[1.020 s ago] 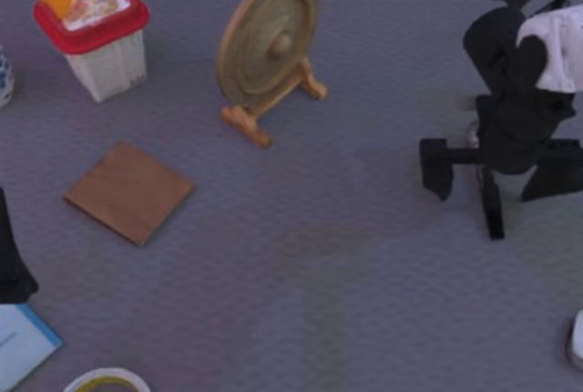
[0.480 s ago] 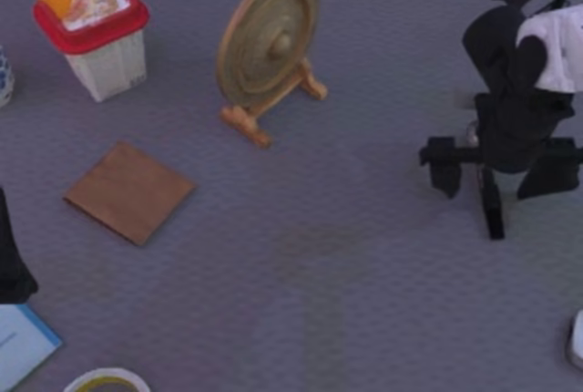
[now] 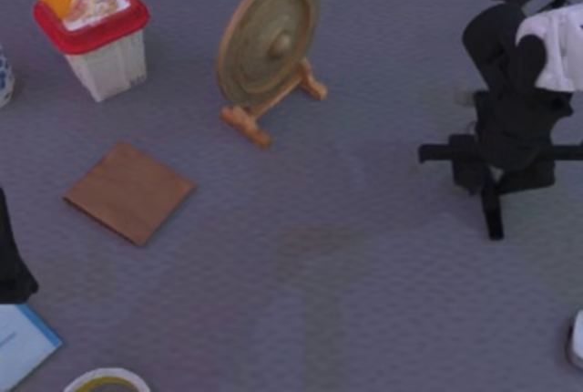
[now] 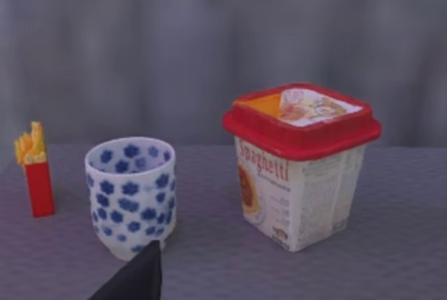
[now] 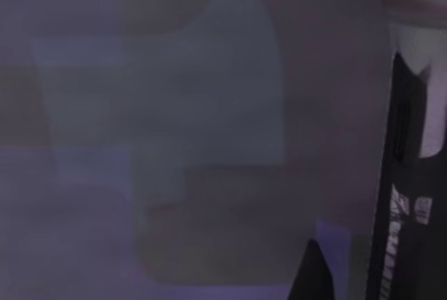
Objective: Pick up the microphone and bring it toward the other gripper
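The right gripper (image 3: 493, 173), black on a bulky black arm w/ a white block, sits low at the table's right side, jaws drawn in narrow around the slim black-handled microphone (image 3: 492, 214), whose handle end pokes out below; it's probably clamped, though the arm hides the contact. Lift straight up, keep the grip firm, then carry it left w/o tilting. The left gripper (image 3: 11, 255) stays parked at the left edge, jaws can't be judged.

The right arm reaches in over the table's right side, its wrist turned down; the right gripper (image 3: 493, 171) hangs low there, fingers drawn close together. The left arm sits parked at the table's left edge.
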Robot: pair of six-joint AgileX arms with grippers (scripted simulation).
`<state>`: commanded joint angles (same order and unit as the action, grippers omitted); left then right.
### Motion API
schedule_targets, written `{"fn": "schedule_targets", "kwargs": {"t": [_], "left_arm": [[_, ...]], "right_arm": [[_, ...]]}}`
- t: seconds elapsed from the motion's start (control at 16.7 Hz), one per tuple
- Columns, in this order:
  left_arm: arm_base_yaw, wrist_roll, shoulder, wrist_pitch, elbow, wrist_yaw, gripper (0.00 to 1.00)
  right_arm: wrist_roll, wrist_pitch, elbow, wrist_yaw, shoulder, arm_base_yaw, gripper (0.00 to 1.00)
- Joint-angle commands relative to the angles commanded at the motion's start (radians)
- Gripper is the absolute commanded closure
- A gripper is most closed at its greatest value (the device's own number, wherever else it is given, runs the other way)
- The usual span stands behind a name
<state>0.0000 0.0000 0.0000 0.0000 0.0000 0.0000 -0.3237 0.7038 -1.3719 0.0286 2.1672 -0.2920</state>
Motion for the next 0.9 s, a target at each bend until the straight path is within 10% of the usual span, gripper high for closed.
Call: {"fn": "schedule_targets", "kwargs": {"t": [0.48, 0.9], "left_arm": [[0.0, 0.0, 0.0, 0.0, 0.0, 0.0, 0.0], [0.0, 0.0, 0.0, 0.0, 0.0, 0.0, 0.0]], "right_arm": [[0.017, -0.013, -0.016, 0.002, -0.058, -0.001, 1.0], [0.092, -0.415, 0.084, -0.144, -0.132, 0.004, 1.0]]}}
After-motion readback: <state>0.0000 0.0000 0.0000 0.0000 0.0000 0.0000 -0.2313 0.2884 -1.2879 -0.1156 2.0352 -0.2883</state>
